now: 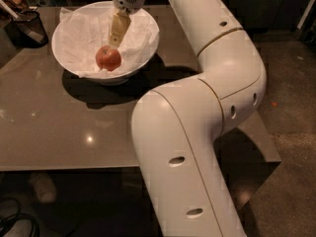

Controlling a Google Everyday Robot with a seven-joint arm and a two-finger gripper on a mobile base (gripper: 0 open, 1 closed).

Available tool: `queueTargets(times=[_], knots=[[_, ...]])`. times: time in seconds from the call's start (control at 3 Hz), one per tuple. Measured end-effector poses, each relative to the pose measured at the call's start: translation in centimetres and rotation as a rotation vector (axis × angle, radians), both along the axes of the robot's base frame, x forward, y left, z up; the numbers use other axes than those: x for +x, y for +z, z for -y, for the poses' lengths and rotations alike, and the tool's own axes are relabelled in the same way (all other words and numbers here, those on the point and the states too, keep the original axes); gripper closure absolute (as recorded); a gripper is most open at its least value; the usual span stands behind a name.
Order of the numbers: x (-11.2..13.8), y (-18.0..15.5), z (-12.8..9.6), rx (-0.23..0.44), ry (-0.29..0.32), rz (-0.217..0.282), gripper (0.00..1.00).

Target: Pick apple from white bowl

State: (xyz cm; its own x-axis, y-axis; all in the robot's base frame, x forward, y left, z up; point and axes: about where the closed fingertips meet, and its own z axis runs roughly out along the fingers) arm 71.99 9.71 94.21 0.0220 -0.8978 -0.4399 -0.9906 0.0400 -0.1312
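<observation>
A small red-orange apple (108,58) lies in the large white bowl (69,63), which is lined with crumpled white paper and stands at the far left of the table. My gripper (116,36) hangs over the bowl from the top of the view. Its tan fingers (117,27) point down, with the tips just above and behind the apple. The gripper holds nothing that I can see.
The bowl rests on a glossy grey-brown table (59,127). A dark mesh cup (30,27) with utensils stands at the far left corner. My white arm (197,112) fills the right half of the view. A dark floor lies to the right.
</observation>
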Motion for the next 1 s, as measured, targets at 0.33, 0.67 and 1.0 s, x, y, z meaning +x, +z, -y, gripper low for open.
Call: queueTargets(times=[0.33,0.67,1.0], knots=[[-0.2,-0.4,-1.1,0.004,-0.010,-0.026,0.30],[-0.4,-0.7,-2.2,0.005,-0.020,-0.048,0.28],[-0.5,-1.5,-3.8,0.002,-0.045,-0.083,0.29]])
